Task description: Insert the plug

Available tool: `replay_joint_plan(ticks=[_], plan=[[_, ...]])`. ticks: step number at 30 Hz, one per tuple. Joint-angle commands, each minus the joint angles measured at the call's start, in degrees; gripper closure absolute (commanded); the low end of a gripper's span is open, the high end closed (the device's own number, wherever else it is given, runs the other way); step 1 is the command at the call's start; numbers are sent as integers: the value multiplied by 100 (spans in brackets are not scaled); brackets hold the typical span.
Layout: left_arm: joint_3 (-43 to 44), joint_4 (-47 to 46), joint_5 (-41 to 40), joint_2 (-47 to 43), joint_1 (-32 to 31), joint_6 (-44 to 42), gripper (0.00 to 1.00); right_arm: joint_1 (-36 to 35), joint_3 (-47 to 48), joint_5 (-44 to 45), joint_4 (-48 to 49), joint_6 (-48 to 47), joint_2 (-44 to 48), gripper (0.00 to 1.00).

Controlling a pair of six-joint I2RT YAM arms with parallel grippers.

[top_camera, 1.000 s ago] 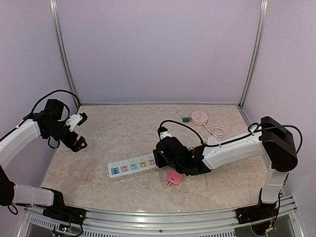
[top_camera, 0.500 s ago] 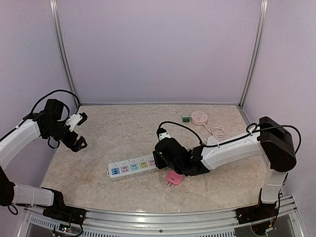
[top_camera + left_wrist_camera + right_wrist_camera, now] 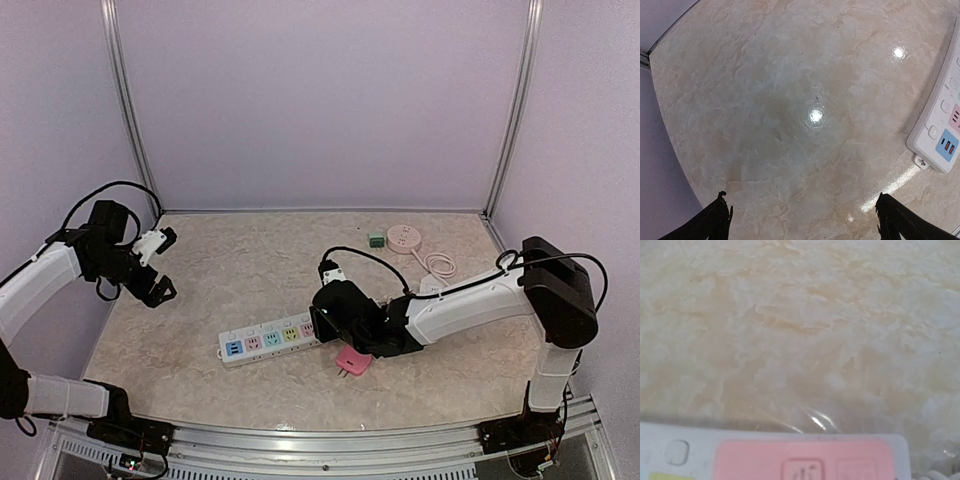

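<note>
A white power strip (image 3: pixel 268 338) with coloured sockets lies at mid-table. Its end also shows in the left wrist view (image 3: pixel 941 125). My right gripper (image 3: pixel 322 323) sits low over the strip's right end. The right wrist view has the strip's pink end socket (image 3: pixel 805 460) filling the bottom edge, very close, and my own fingers do not show there. A pink plug (image 3: pixel 351 361) lies loose on the table just in front of the strip's right end, beside the right wrist. My left gripper (image 3: pixel 166 266) (image 3: pixel 802 220) hangs wide open over bare table at the far left, holding nothing.
A small green adapter (image 3: pixel 376 239) and a round pink socket puck (image 3: pixel 404 237) with a coiled cord sit at the back right. Walls close in the table's left, back and right.
My right arm has edged slightly to the left over the strip's end. The strip, the pink plug and the left arm have stayed put.
</note>
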State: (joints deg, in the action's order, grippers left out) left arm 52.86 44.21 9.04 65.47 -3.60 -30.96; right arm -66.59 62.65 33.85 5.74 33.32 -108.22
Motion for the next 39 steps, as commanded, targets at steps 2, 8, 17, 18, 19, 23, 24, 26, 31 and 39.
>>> replay_joint_plan(ticks=[2,8,17,18,19,23,24,26,31,39], plan=[[-40,-10,71,-19,43,-41,1,-144,-373,-146,-1522,421,-517,100],[-22,-17,5,129,43,-50,1,-199,-386,-171,-2212,748,-815,100],[-13,-8,-35,140,43,-46,1,-221,-578,-184,-2527,1110,-817,100],[-13,-3,-28,141,43,-49,1,-223,-548,-148,-2585,1167,-788,100],[-8,-8,-19,141,43,-50,1,-222,-493,-105,-2687,1228,-757,100],[-26,14,53,64,43,-68,1,-221,46,21,-3145,1065,-495,3],[-30,17,100,2,43,-68,1,-226,287,67,-3292,973,-363,1],[-23,49,189,-92,42,-76,1,-223,767,156,-3505,691,-68,0],[-14,86,267,-343,43,-111,1,-204,2053,26,-4402,112,490,0],[82,238,266,-465,42,-95,1,645,4272,-2424,-6929,-395,752,0]])
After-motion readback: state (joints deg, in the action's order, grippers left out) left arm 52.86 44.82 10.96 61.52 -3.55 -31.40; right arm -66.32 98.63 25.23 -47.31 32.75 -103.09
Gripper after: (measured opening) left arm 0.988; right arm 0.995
